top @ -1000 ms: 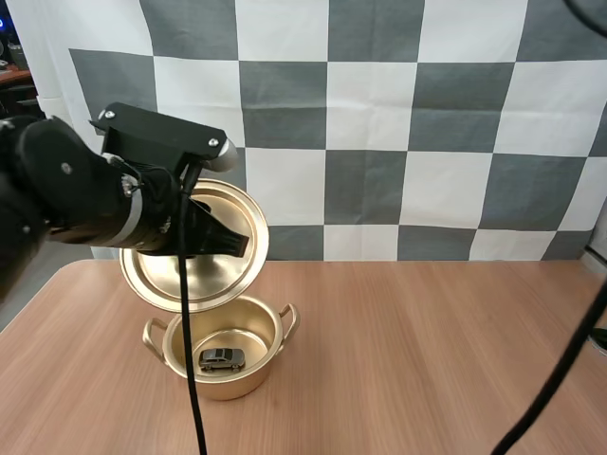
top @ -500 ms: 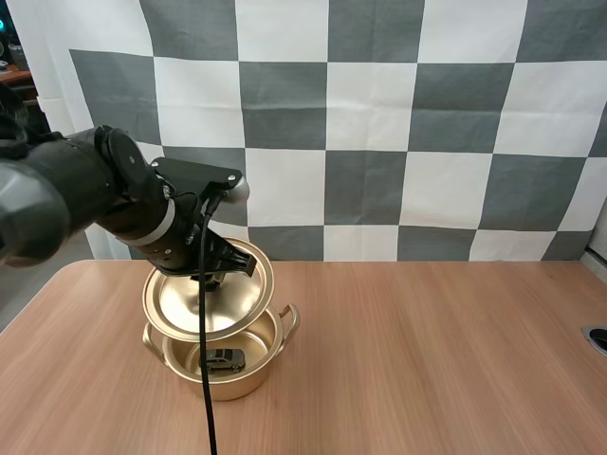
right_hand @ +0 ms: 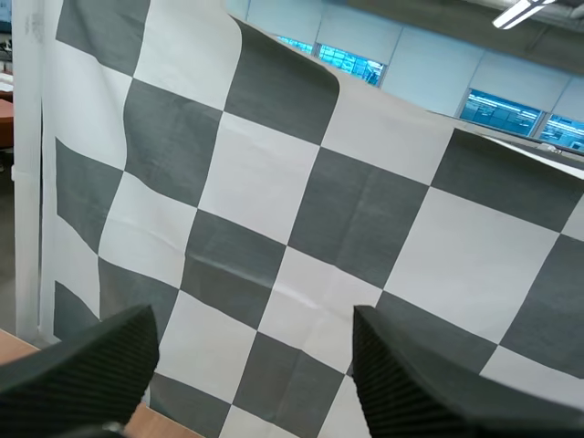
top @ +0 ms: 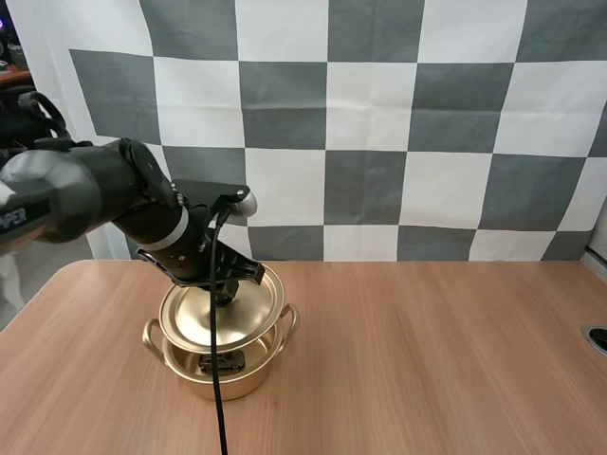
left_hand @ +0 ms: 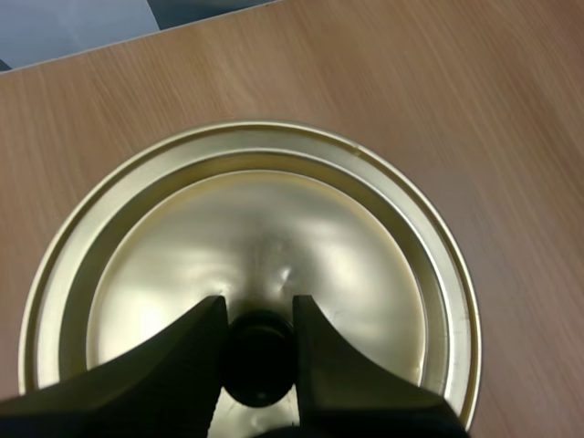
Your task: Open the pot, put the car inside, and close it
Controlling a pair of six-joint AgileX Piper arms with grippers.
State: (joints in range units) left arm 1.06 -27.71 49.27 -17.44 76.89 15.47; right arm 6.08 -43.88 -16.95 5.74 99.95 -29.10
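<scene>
Round gold metal lid [top: 204,318], black knob [left_hand: 260,360] clamped in left gripper [left_hand: 258,310], is held tilted directly over gold two-handled pot [top: 237,384].

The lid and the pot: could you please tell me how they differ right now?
The lid hangs by its knob in the left claw; the pot stands on the table. The lid is a shallow disc; the pot is deeper, with side handles, and holds the car. Both are shiny gold metal.
</scene>
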